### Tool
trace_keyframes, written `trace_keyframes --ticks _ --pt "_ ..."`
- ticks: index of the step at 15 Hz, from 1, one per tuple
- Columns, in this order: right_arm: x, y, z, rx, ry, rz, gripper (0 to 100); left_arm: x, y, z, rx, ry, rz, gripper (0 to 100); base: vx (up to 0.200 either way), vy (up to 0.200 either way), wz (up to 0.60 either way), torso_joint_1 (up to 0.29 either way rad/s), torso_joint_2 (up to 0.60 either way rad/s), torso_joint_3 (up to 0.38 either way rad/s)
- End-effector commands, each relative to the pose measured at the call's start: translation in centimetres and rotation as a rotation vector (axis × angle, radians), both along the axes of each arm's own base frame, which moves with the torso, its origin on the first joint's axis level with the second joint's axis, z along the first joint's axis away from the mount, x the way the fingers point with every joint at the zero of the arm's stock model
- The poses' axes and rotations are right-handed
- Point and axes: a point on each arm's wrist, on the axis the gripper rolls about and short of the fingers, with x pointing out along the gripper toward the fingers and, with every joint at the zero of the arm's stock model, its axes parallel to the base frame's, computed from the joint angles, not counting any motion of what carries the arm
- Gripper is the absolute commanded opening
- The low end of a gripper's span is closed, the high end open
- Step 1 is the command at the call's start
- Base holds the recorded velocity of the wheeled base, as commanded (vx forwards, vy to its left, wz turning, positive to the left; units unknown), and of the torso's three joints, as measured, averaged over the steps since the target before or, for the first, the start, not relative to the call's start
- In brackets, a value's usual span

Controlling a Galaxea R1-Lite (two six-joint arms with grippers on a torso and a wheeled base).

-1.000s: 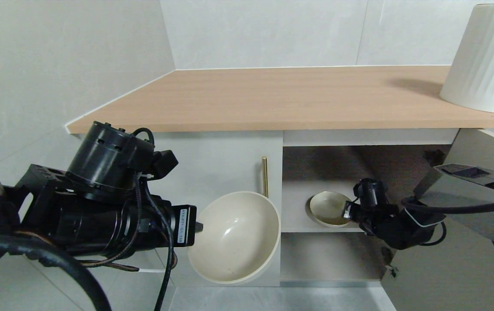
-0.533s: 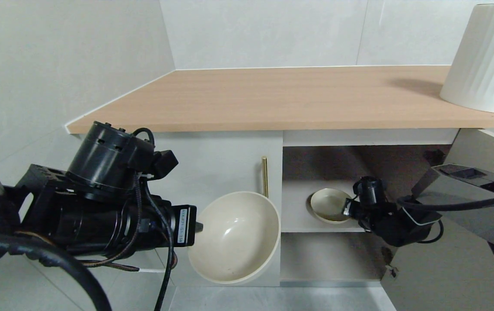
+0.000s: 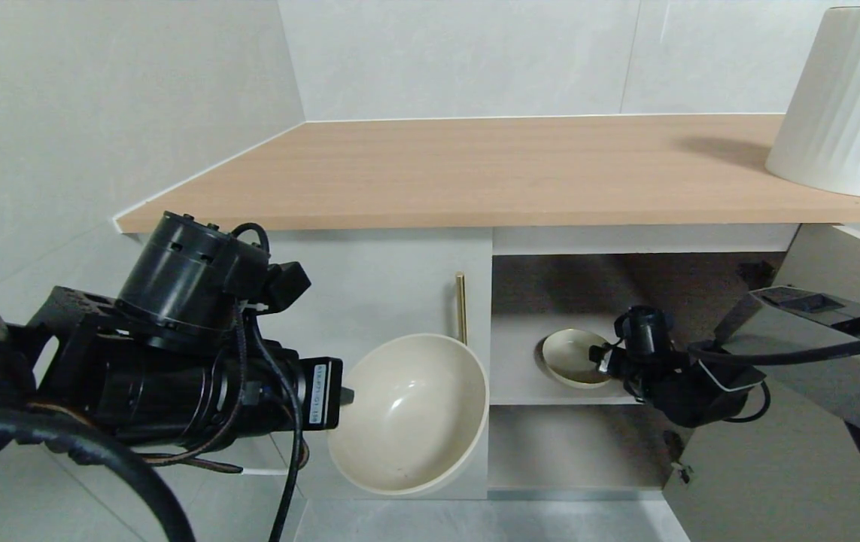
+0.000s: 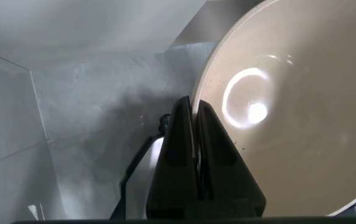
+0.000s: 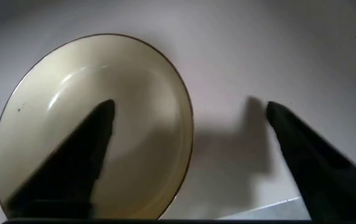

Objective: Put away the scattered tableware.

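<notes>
Leftmost, the left pincer (image 3: pixel 344 394) is clenched on the rim of a large cream bowl (image 3: pixel 411 414), gripping it by the near edge, so that the bowl hangs tilted with its hollow facing up and outward. It is held in front of the closed cupboard door (image 3: pixel 399 286), low down, just below the door's upright brass handle (image 3: pixel 460 307). From the left wrist, the same pincer (image 4: pixel 194 109) has its two dark fingers pressed together with the bowl's (image 4: pixel 290 106) thin rim pinched between them. Above runs the wooden table (image 3: pixel 475 165). To the right of the closed door the cupboard stands open, and on its upper shelf (image 3: pixel 512 369) lies a small dish (image 3: pixel 569 360), cream with a darker rim, close to the shelf's front edge. The right pincer (image 3: pixel 601 363) is at the dish's right side, inside the opening. From the right wrist, this pincer (image 5: pixel 189 107) is released, its fingers spread wide: one lies over the hollow of the dish (image 5: pixel 97 118), the other beyond the rim over the bare shelf (image 5: pixel 240 68). Whether either finger touches the dish cannot be told. Farthest right, on the table, stands a white ribbed vessel (image 3: pixel 843 105).
</notes>
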Motion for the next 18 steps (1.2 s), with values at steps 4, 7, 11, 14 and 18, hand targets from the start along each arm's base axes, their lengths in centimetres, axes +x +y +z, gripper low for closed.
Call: trace_keyframes --ticks 4,7,11,14,18 --pt "-4.1 0.3 5.0 0.024 -0.015 0.069 100 0.3 -1.2 -0.2 0.009 0.011 -0.032 0 0.0 0.0 0.0 0.0 0.0 0.0" --pt "-8.6 2.4 10.1 0.036 0.018 0.228 100 0.8 -2.7 -0.6 0.053 0.074 -0.066 0 0.0 0.0 0.0 0.0 0.0 0.0" --pt "-17.0 4.4 17.9 0.043 0.117 0.507 100 1.2 -4.7 -3.3 0.177 0.167 -0.083 0 0.0 0.0 0.0 0.0 0.0 0.0" --pt "-21.7 4.6 20.9 0.087 0.181 0.692 100 1.1 -6.4 -5.7 0.302 0.175 -0.066 0 0.0 0.0 0.0 0.0 0.0 0.0" --pt "-24.1 5.7 20.7 0.055 0.249 0.839 100 0.7 -6.9 -5.7 0.309 0.162 -0.074 0 0.0 0.0 0.0 0.0 0.0 0.0"
